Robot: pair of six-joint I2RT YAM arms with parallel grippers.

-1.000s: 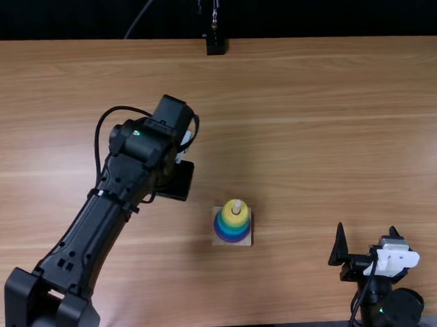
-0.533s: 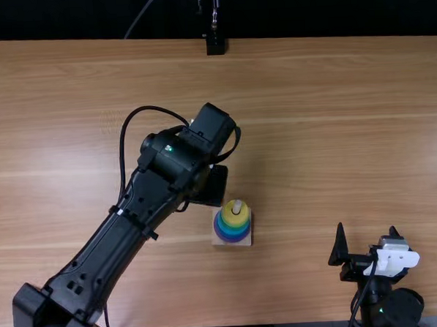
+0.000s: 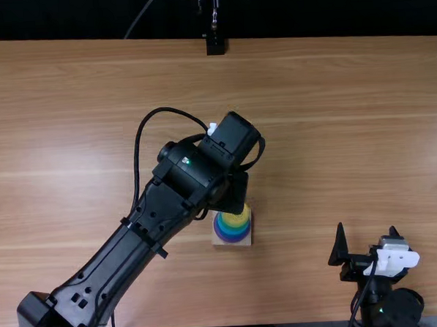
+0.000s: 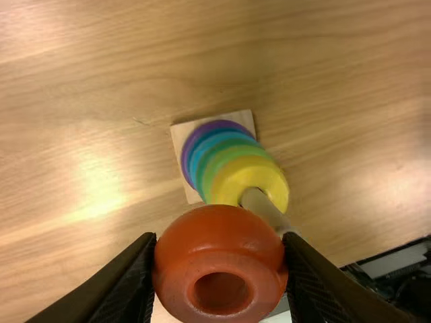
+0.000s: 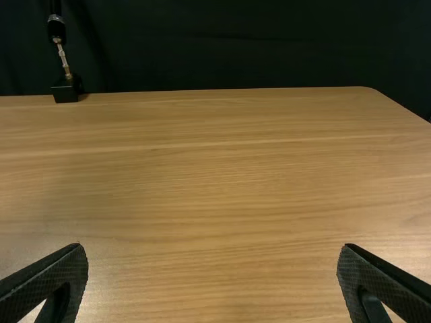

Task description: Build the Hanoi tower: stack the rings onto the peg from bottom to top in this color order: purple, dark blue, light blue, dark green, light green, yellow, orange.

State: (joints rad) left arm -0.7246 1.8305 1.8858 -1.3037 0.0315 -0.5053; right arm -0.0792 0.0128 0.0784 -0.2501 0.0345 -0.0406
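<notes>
Two fingers of the left gripper (image 4: 219, 237) are clamped on the orange ring (image 4: 217, 232), one at either side of its outer wall. It is above the yellow ring (image 4: 232, 176), near the peg (image 4: 264, 206); I cannot tell whether its hole lines up. The right gripper (image 5: 213, 247) has its fingers wide apart. The orange ring looks light, stiff and hardly fragile, but its glossy, rounded wall may slip or tip under a high pinch. Best held across its widest part, hole left free for the peg.
</notes>
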